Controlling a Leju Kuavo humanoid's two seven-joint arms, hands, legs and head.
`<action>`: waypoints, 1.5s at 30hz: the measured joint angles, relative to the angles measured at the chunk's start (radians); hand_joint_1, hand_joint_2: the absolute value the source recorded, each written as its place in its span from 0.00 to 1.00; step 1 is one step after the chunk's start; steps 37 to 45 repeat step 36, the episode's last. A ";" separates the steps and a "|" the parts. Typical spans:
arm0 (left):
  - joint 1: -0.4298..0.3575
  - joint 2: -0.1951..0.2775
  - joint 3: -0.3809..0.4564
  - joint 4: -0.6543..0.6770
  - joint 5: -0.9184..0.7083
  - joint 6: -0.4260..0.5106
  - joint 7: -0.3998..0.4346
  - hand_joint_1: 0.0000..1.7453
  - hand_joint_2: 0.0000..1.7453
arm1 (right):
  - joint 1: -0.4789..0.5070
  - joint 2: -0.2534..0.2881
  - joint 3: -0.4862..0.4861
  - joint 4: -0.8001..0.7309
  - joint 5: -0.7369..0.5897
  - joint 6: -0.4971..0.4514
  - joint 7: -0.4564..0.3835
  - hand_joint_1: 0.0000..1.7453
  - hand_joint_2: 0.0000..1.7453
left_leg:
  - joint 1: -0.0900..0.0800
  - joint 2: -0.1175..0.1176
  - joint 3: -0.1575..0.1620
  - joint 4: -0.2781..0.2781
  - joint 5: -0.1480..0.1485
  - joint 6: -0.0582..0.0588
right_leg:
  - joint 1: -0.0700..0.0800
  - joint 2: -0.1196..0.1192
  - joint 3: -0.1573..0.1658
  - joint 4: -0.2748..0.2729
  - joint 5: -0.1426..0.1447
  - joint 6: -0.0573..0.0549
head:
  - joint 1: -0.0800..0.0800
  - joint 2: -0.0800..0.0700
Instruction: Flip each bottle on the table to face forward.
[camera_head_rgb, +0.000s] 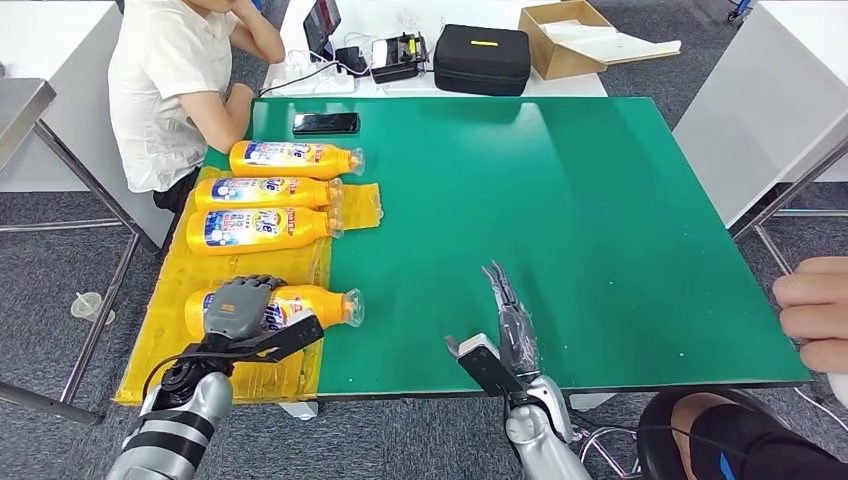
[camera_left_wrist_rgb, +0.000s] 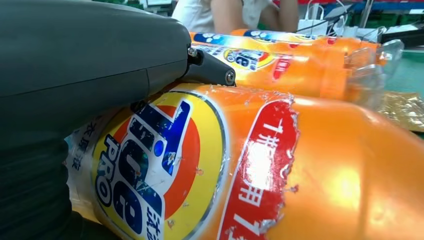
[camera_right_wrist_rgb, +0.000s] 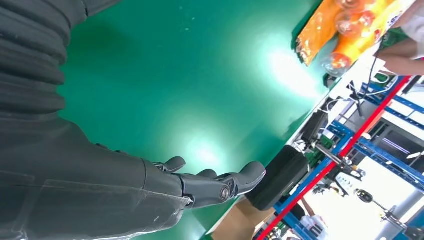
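Four orange detergent bottles lie on their sides on a yellow mat (camera_head_rgb: 160, 340) at the left of the green table (camera_head_rgb: 560, 220), caps pointing right. The far three (camera_head_rgb: 295, 158), (camera_head_rgb: 265, 191), (camera_head_rgb: 260, 229) show their labels. My left hand (camera_head_rgb: 240, 305) lies over the nearest bottle (camera_head_rgb: 320, 305), fingers curled around its label end. Up close, that bottle (camera_left_wrist_rgb: 300, 165) shows its blue, red and yellow label under my left hand (camera_left_wrist_rgb: 75, 65). My right hand (camera_head_rgb: 505, 320) hovers over bare green table near the front edge, fingers straight and holding nothing; it appears again (camera_right_wrist_rgb: 200, 185) in the right wrist view.
A person in a white shirt (camera_head_rgb: 175, 80) sits at the table's far left corner beside a black phone (camera_head_rgb: 326, 123). A black case (camera_head_rgb: 481, 58) and a cardboard box (camera_head_rgb: 560, 35) stand on the white table behind. Another person's hand (camera_head_rgb: 815, 310) reaches in at the right edge.
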 joint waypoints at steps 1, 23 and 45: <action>-0.013 0.006 0.000 0.024 0.000 0.004 -0.003 1.00 1.00 | -0.001 0.001 0.000 0.002 0.000 0.000 -0.001 0.00 1.00 | 0.000 -0.001 0.000 0.000 0.000 0.000 | 0.000 0.000 0.000 0.000 0.000 0.000 | 0.000 0.000; -0.136 0.052 0.000 0.285 -0.065 0.033 -0.030 0.00 1.00 | -0.012 0.008 0.017 0.027 -0.037 0.024 -0.036 0.00 1.00 | 0.000 -0.005 0.012 -0.001 0.000 -0.001 | 0.000 -0.002 0.013 0.000 -0.002 -0.002 | 0.000 0.000; -0.257 0.094 0.005 0.450 -0.039 -0.231 -0.096 0.00 1.00 | -0.073 -0.014 0.101 0.103 -0.188 -0.010 -0.037 0.00 1.00 | 0.000 -0.003 0.024 -0.002 -0.001 -0.008 | 0.002 0.000 0.024 0.001 0.001 -0.005 | 0.000 0.000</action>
